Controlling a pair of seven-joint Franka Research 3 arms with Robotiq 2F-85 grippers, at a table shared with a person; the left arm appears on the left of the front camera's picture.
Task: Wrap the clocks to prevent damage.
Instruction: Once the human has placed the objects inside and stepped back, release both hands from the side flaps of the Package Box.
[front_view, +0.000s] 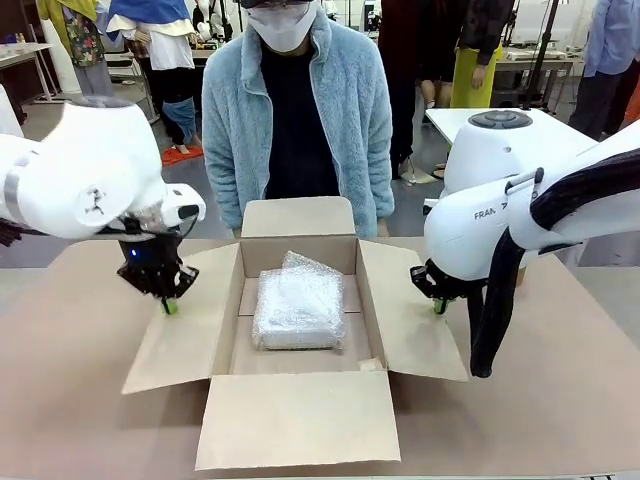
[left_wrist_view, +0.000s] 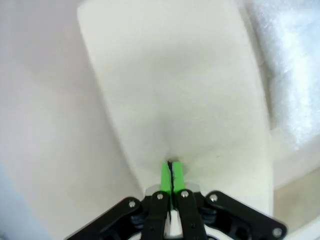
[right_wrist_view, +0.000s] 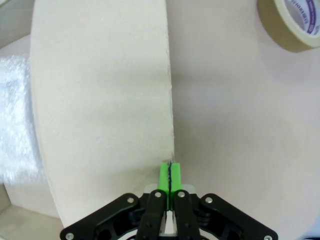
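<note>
A bundle in clear bubble wrap (front_view: 298, 308) lies on the floor of an open cardboard box (front_view: 300, 225); whatever is inside it is hidden, so no clock shows. My left gripper (front_view: 170, 305) is shut, its green tips resting on the box's left flap (front_view: 185, 320). The left wrist view shows that gripper (left_wrist_view: 171, 167) closed with its tips against the flap (left_wrist_view: 175, 90), and bubble wrap (left_wrist_view: 295, 75) at the right. My right gripper (front_view: 439, 306) is shut at the outer edge of the right flap (front_view: 410, 310). The right wrist view has these tips (right_wrist_view: 170, 170) meeting the flap's edge (right_wrist_view: 100, 90).
A person in a light blue fleece (front_view: 345, 120) stands right behind the box at the far side. A roll of tan tape (right_wrist_view: 292, 22) lies on the brown table (front_view: 70, 400) beyond the right flap. The front flap (front_view: 298, 420) lies flat toward me.
</note>
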